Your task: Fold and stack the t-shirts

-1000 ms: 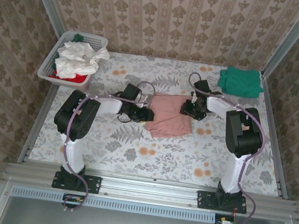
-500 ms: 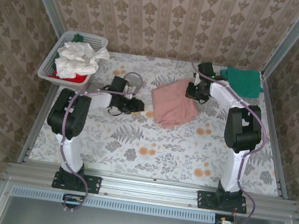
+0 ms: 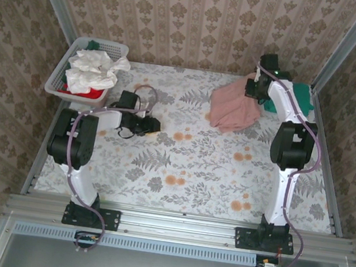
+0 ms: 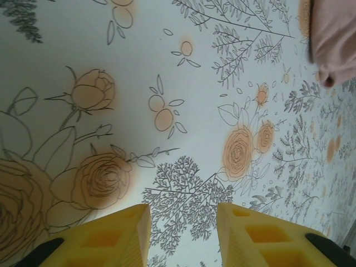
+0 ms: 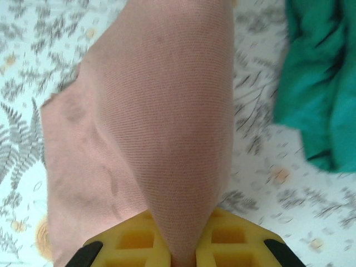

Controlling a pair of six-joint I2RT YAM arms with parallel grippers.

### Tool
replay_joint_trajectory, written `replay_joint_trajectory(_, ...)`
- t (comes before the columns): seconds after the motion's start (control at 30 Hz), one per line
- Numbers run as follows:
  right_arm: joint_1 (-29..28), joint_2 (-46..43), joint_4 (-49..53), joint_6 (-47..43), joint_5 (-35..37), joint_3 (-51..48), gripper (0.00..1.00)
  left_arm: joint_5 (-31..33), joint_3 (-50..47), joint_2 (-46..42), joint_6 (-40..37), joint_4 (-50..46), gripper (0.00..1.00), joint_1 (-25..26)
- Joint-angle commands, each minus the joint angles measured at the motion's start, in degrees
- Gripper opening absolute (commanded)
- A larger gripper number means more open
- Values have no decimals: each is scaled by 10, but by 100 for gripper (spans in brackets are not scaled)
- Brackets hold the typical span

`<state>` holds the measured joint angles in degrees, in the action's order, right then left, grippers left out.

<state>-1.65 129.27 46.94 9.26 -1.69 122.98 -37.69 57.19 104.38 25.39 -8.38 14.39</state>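
While the right hand [image 3: 257, 90] clamps the pink t-shirt [image 3: 231, 111] near the table's far-right corner, just beside the teal t-shirt [image 5: 320, 83], stacking looks underway: next, lay it squarely on top. Left hand [image 4: 183, 233] gapes, empty.

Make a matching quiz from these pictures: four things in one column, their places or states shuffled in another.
1 pink shirt
2 teal shirt
3 basket
4 left gripper

A far left corner
B open, empty
C pinched by right gripper
D lying far right

Pairs: 1-C, 2-D, 3-A, 4-B
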Motion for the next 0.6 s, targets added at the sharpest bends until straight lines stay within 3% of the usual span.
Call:
replay_joint_trajectory(0.0,18,24,22,-23,13,70,0,0,-10,-10,-19,-12,37,-9)
replay_joint_trajectory(0.13,41,62,28,-27,10,160,0,1,-16,-8,-23,-14,37,-14)
replay_joint_trajectory(0.23,68,86,13,-6,-48,204,0,2,-18,-6,-25,-17,37,-19)
replay_joint_trajectory(0.33,86,93,-1,4,-27,215,0,5,-21,-7,-29,-26,37,-21)
replay_joint_trajectory(0.57,167,93,-75,36,-94,221,0,28,-31,-19,-33,-44,36,-22)
